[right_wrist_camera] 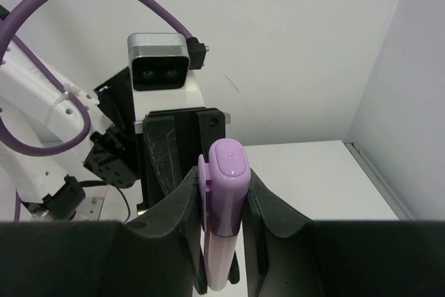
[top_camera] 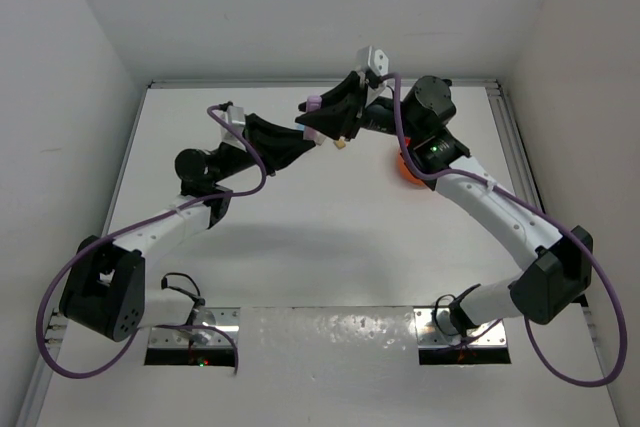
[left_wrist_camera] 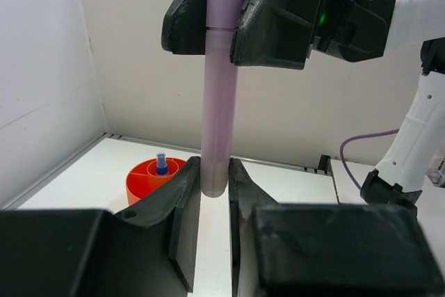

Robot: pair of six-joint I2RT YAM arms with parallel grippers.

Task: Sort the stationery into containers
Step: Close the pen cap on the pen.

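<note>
The top view looks down from above and behind the arms onto the whole table (top_camera: 300, 247), from far off, with the bases at the bottom edge; the left wrist view sits close behind the left gripper (left_wrist_camera: 215, 172), which fills the lower frame, and faces level toward the walls, the tub (left_wrist_camera: 139, 189) at lower left; the right wrist view looks over the right gripper (right_wrist_camera: 226, 179) toward the other wrist's camera (right_wrist_camera: 167, 67) at upper left; all three share the marker (top_camera: 313, 105), and each wrist view sees the other gripper.
</note>
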